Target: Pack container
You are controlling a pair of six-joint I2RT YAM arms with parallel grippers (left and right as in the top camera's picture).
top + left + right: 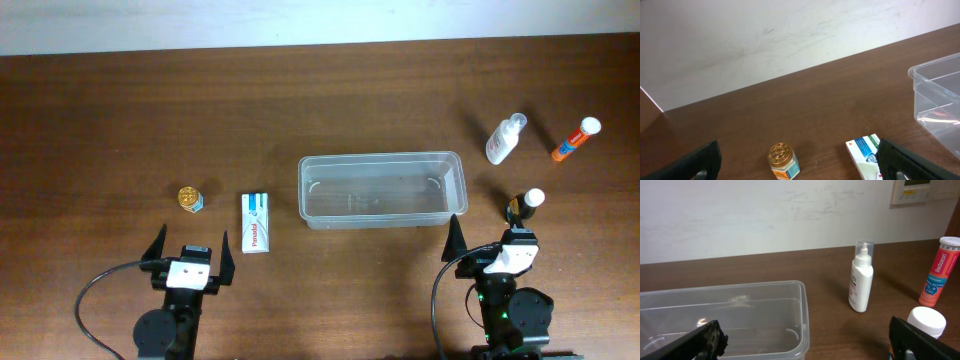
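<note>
The container (380, 190) was a clear, smooth plastic tub, rectangular with rounded corners and a rim, lying on the dark wooden table (100, 120). Both my arms sat low at the near edge, pointing toward the far side. My left gripper (195, 232) and right gripper (488, 225) had their fingers spread wide, holding nothing. The tub lay between them, slightly farther off, touching neither.

in my left wrist view the tub (935, 85) runs off the right edge, and the box (864, 150) and little jar (782, 161) are cut at the bottom. in my right wrist view one bottle (927, 321) shows only its white cap.
</note>
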